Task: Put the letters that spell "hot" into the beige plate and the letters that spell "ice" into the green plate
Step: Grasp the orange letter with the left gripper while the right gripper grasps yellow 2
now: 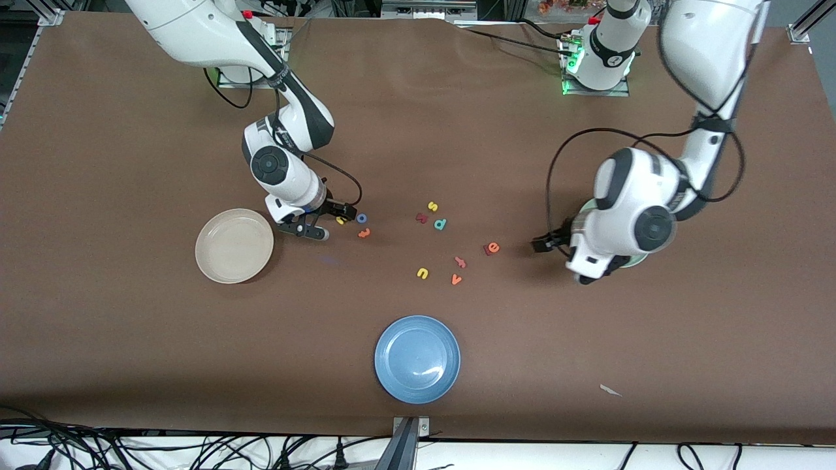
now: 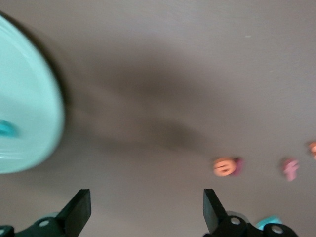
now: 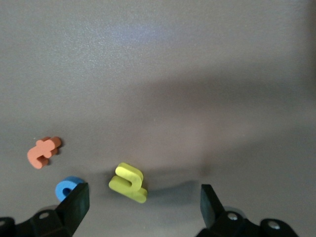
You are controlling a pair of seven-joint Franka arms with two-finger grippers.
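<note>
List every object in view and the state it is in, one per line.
left gripper: open, empty, beside the green plate
right gripper: open, over the yellow h
green plate: holds a teal letter
beige plate: empty
blue plate: empty
orange e: on the table

My left arm hides most of the green plate [image 1: 637, 261]; the teal letter [image 2: 7, 129] in it blurs, perhaps a c.

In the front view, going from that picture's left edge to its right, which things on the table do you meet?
beige plate → right gripper → blue o → blue plate → orange e → left gripper → green plate, mostly hidden under the left arm.
</note>
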